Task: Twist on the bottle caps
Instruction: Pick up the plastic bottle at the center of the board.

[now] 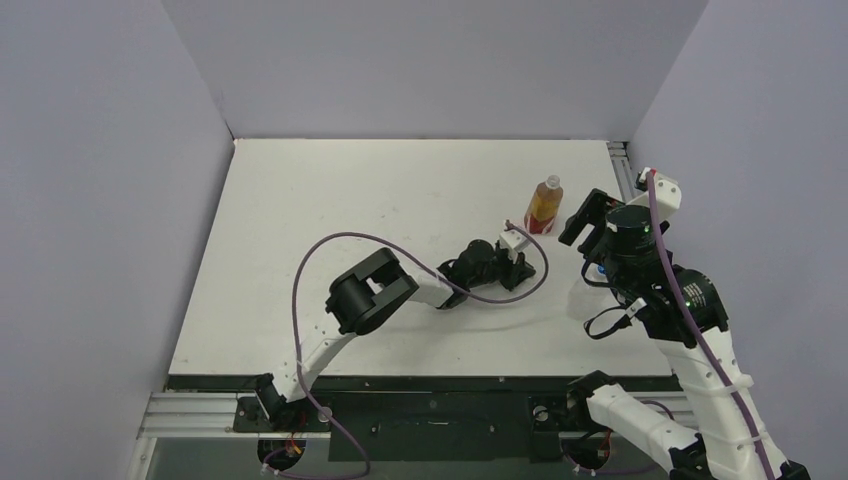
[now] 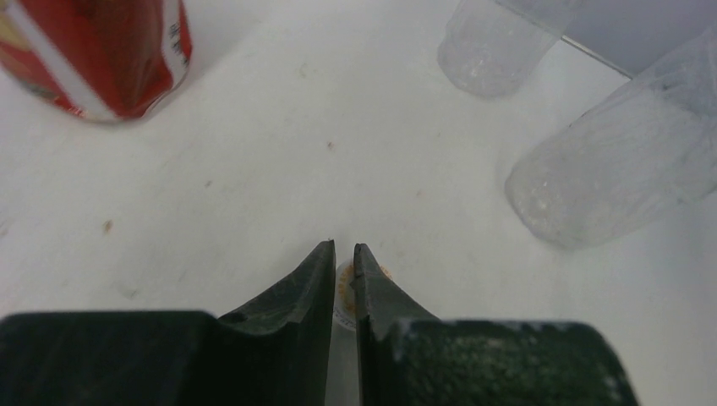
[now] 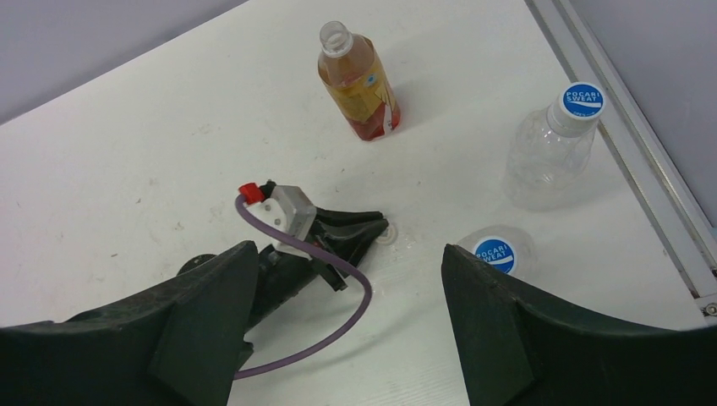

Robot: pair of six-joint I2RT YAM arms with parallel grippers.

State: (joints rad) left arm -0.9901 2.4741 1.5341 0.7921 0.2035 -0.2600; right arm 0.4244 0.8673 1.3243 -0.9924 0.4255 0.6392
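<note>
White table (image 1: 300, 200): left gripper (image 2: 343, 249) shut beside white cap (image 2: 345, 292), right gripper (image 3: 348, 251) wide open. Pickup step; next, open left gripper.

Clear plastic bottle (image 3: 541, 161), glossy label (image 2: 93, 59) on amber bottle (image 3: 359, 89), white plastic cap (image 2: 344, 294), matt left pincer (image 2: 343, 254)

1. The table (image 1: 300, 250) is white, flecked with a few small brown specks.
2. The amber bottle (image 3: 355, 80) shows orange-amber liquid above a red band striped with white, and its label carries a small blue round mark.
3. The clear bottles (image 3: 541, 165) are colourless; their blue caps (image 3: 582, 99) have white rims and white lettering.
4. The white cap (image 2: 345, 288) has a faint orange tinge at its edge.
5. The left gripper (image 2: 342, 249) and the right gripper (image 3: 348, 254) are black.
6. The cable (image 1: 310, 270) is purple.
7. The walls (image 1: 100, 150) are pale lavender-grey.
</note>
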